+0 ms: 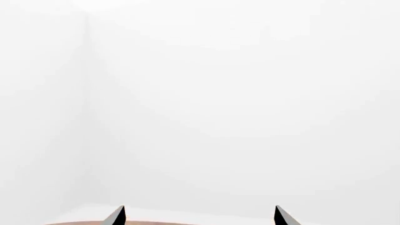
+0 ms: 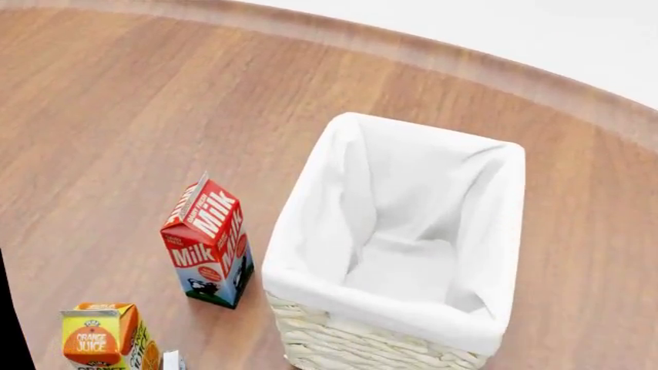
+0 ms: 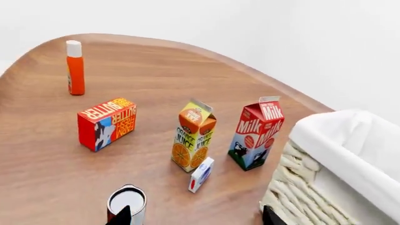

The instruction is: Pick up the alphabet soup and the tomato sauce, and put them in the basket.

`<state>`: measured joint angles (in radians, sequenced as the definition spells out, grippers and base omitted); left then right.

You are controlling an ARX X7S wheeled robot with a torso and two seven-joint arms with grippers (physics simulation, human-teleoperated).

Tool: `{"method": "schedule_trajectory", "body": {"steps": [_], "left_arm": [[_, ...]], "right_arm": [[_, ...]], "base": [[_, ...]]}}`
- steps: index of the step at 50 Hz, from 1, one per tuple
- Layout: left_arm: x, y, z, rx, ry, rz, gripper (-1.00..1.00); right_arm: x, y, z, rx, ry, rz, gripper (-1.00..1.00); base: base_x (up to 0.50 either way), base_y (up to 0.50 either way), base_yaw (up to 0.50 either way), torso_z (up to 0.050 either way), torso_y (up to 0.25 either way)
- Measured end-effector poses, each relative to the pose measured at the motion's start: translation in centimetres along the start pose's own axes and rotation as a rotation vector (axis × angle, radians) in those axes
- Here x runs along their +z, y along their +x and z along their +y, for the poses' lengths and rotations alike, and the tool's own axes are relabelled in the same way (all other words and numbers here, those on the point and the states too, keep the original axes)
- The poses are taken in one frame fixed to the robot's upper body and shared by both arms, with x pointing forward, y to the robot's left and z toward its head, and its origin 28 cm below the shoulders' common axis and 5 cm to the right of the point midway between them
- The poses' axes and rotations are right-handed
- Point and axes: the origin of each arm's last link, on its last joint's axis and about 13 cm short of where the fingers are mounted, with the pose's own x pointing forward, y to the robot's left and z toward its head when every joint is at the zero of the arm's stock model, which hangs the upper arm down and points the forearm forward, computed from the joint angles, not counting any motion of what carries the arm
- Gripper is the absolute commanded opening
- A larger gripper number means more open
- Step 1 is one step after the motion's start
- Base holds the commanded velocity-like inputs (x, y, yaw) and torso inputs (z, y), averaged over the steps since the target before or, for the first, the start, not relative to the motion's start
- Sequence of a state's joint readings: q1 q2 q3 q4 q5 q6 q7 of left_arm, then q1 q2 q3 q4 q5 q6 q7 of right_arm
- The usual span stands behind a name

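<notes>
A brown wood-grain table (image 2: 123, 116) with a rounded edge stands against plain white walls — the setting for every view.

Head view, near to far: at the lower edge, an orange juice carton (image 2: 101, 338) with a small white-topped item just beside it, too cropped to identify; next, an upright red-and-blue milk carton (image 2: 209, 245); just beside the milk, the basket (image 2: 340, 339), cream wicker with a white cloth liner folded over its rim, its interior holding nothing but the liner. Only a dark strip of one arm shows in this view, at the lower left edge.

Right wrist view, near to far: the two dark fingertips of the right gripper (image 3: 196, 218) stand well apart with nothing between them. A silvery-topped can (image 3: 127, 202) sits on the table, one fingertip overlapping its lower edge; its label is hidden, so which can it is cannot be told. Beyond lie a small white box (image 3: 201, 174), tilted near the orange juice carton, then the milk carton, with the basket at one side. Farther off, a red butter box (image 3: 107, 123); farthest, an orange bottle (image 3: 75, 68) with a white cap.

Left wrist view: the left gripper (image 1: 198, 216) — two dark tips spread wide, grasping nothing — faces white wall, a sliver of table edge below.
</notes>
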<state>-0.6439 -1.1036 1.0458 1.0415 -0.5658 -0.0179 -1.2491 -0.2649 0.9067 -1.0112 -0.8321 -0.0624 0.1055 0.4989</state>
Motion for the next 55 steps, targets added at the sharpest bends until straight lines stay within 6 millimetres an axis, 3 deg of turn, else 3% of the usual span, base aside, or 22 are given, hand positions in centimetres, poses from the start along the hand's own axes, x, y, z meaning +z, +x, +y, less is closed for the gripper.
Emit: {"method": "schedule_trajectory", "body": {"steps": [31, 55], "left_arm": [[-0.1, 0.0, -0.1, -0.001, 0.000, 0.006, 1.00], [0.0, 0.0, 0.0, 0.001, 0.002, 0.005, 1.00]], "right_arm": [[-1.0, 0.0, 1.9, 0.112, -0.039, 0.243, 1.00], [-2.2, 1.2, 1.9, 0.107, -0.009, 0.346, 1.00]], "base": [[0.00, 0.00, 0.00, 0.000, 0.000], [0.00, 0.00, 0.00, 0.000, 0.000]]}}
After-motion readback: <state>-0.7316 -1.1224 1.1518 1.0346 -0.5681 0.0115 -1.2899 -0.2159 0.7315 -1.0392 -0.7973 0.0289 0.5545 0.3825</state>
